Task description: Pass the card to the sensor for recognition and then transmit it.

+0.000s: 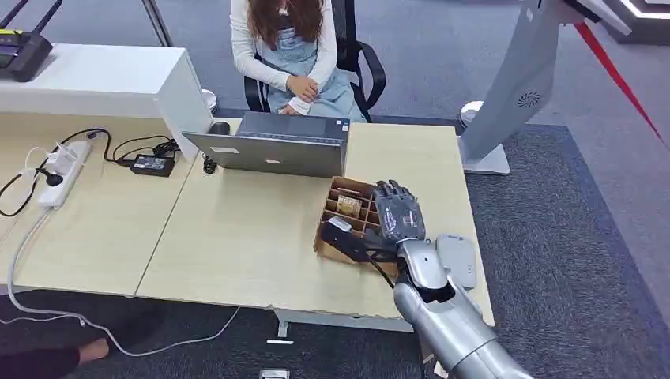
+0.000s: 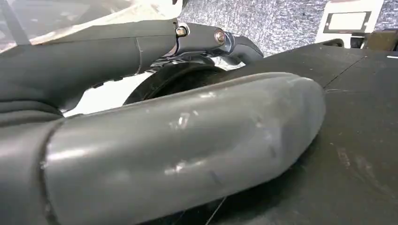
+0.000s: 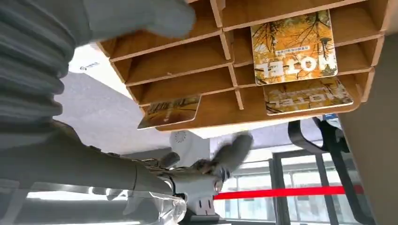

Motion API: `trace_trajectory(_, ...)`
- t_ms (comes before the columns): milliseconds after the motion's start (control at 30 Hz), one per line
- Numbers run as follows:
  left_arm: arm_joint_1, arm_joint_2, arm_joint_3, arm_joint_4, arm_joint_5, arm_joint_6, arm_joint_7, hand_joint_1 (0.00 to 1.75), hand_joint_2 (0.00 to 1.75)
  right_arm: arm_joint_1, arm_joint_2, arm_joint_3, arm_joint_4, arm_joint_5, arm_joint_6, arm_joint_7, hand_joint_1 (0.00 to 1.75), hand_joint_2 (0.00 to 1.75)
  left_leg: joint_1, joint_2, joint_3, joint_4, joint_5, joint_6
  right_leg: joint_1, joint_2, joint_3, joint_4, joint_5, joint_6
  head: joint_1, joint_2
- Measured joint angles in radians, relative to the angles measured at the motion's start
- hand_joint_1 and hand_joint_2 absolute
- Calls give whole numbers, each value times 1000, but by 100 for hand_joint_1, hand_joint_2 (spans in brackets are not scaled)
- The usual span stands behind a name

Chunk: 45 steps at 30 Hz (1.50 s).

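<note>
**My right hand over the card box**

The pale wooden table [image 1: 237, 237] spans my view, a person [image 1: 288, 47] seated at its far side behind a grey laptop [image 1: 272, 146]; near the table's right edge stands the compartmented wooden box [image 1: 341, 207], with a grey sensor pad [image 1: 457, 259] just to its right; my right hand [image 1: 397, 212] lies over the box's right part, fingers stretched forward, holding nothing I can see; hotel cards [image 3: 293, 47] sit in the compartments; my left hand [image 2: 187, 140] shows too close to judge.
</note>
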Motion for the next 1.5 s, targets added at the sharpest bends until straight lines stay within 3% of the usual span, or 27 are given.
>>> trace_trajectory(1500,-2,-3,-1,0,-18,2,0,0,0,-37,-7,-6,-25,23,-21,3,19,175,0,0,0,0,0,0,0,0,0,0,0,0,0,0)
